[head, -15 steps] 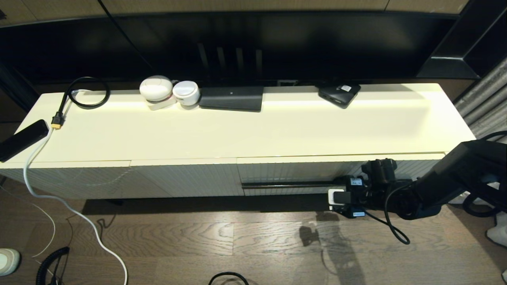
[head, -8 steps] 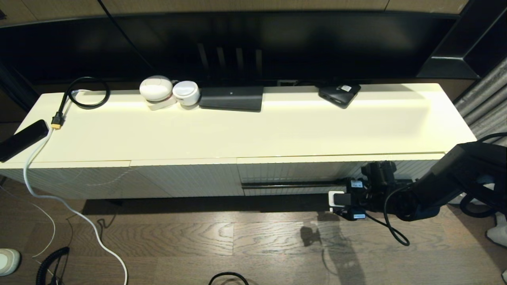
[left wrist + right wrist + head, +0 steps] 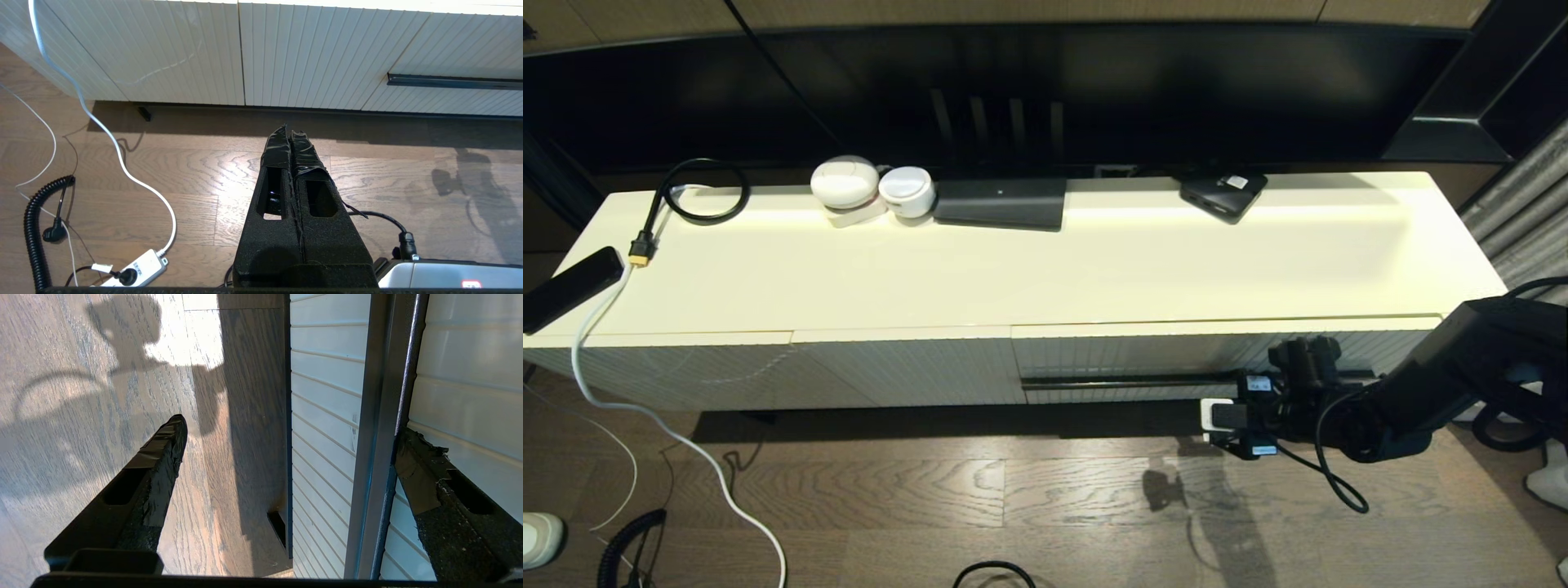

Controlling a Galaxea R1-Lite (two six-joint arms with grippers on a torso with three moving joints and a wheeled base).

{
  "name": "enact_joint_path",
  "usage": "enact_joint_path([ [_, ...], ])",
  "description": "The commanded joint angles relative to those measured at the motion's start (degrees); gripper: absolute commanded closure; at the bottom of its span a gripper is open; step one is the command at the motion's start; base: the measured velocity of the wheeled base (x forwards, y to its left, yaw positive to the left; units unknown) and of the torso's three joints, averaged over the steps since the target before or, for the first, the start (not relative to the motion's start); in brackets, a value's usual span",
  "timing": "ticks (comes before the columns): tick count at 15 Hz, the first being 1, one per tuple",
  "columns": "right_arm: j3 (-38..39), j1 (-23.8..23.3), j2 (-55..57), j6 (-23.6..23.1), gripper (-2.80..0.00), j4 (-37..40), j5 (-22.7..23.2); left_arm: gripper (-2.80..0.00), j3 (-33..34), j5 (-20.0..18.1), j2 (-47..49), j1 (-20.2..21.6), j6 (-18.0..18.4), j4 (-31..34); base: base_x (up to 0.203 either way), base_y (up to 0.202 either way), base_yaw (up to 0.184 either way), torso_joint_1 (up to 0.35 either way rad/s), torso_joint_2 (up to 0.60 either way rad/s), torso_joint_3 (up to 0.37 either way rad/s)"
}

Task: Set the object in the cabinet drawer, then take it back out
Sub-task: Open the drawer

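The cabinet drawer (image 3: 1127,355) is shut, at the right of the cabinet's ribbed cream front, with its black handle bar (image 3: 1127,381) running across it. My right gripper (image 3: 1223,412) is open at the bar's right part. In the right wrist view the gripper (image 3: 291,426) straddles the handle bar (image 3: 380,457): one finger (image 3: 421,477) lies between bar and drawer front (image 3: 322,416), the other finger (image 3: 155,465) hangs over the floor. My left gripper (image 3: 289,130) is shut and empty above the floor, facing the cabinet. Neither gripper holds an object.
On the cabinet top (image 3: 1094,269) stand two white round devices (image 3: 845,184), a flat black box (image 3: 1001,202) and a small black device (image 3: 1223,192). A black remote (image 3: 568,286) and cables lie at the left end. A white cable and power strip (image 3: 135,269) lie on the floor.
The right arm has sunk slightly, so the gripper sits a little lower against the handle bar. The drawer has stayed shut.
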Motion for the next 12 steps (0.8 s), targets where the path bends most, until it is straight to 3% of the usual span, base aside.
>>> enact_joint_path([
  [1,2.2,0.0,-0.2,-0.4,-2.80,-0.5,0.1,0.00,0.0,0.0,0.0,0.1,0.0,0.0,0.000,0.000,0.000,0.000,0.00,0.000],
  [12,12.1,0.1,-5.6,-0.4,-2.80,-0.1,0.2,0.00,0.0,0.0,0.0,0.0,0.0,0.0,0.000,0.000,0.000,0.000,0.00,0.000],
])
